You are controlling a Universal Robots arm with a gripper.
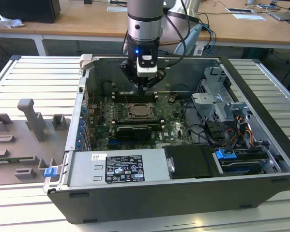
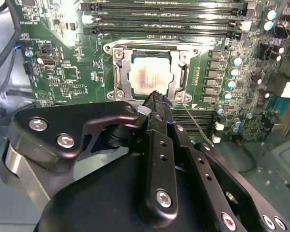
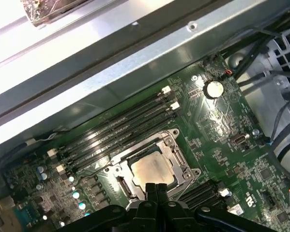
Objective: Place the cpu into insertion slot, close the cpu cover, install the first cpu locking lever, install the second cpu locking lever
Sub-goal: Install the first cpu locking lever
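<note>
The cpu (image 2: 145,77), a pale silver square, lies in the insertion slot (image 1: 141,111) on the green board. The cpu cover (image 2: 125,64), a shiny metal frame, lies flat around the chip; the chip (image 3: 151,168) and frame (image 3: 177,155) also show in the first wrist view. A thin wire lever (image 2: 195,124) runs slantwise from one corner of the socket. My gripper (image 2: 154,94) hangs just above the socket's edge, its black fingers (image 3: 151,189) pressed together, shut with nothing in them. In the exterior view the gripper (image 1: 145,87) sits over the back of the socket.
Long black memory slots (image 2: 164,19) run on two sides of the socket. The open case's metal wall (image 3: 135,53) stands close behind. Cables and a drive cage (image 1: 222,106) fill the exterior view's right. A grey fixture tray (image 1: 23,135) lies outside the case.
</note>
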